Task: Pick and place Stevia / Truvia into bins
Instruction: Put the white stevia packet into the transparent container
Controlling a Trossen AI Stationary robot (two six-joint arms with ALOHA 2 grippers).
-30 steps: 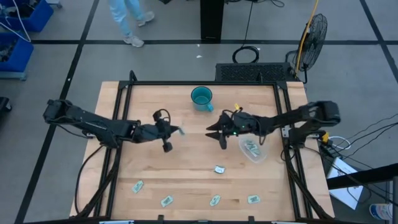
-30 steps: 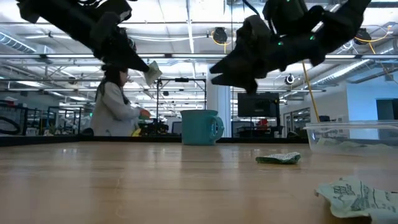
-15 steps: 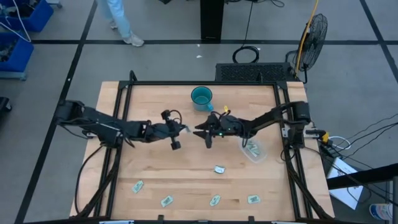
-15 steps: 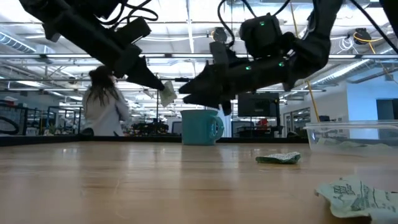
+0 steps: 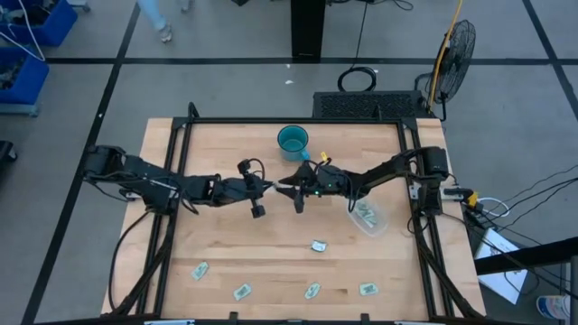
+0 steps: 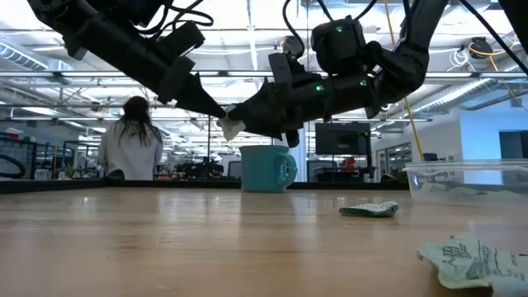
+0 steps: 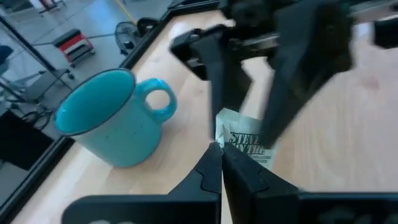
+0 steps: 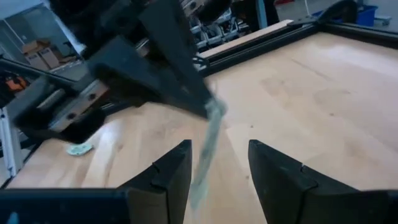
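Behind the bench (image 5: 217, 244) I see an open workshop floor, and in the low view a person (image 6: 130, 140) stands far back with their back turned. Working from the left, my left arm reaches in over the middle of the bench, and its left end effector (image 5: 268, 187) is pressed together on a Stevia sachet (image 7: 244, 144), held up in the air; the left wrist view shows the two fingertips pinching one edge of it, with the printed face showing. Just past it, my right end effector (image 5: 287, 187) comes in from the other side, its fingers (image 8: 163, 174) spread apart with the sachet hanging between them, not yet gripped as far as I can see. In the low view both end effectors meet at the sachet above the bench, in front of the teal mug (image 5: 293, 141), which stands upright near the far edge. Right of the mug, near the right rail, sits the clear tub (image 5: 368, 218) with a few sachets inside. More sachets lie on the bare wood: one (image 5: 318, 245) just in front of centre, and four along the near edge (image 5: 200, 270), (image 5: 241, 292), (image 5: 312, 291), (image 5: 368, 289).
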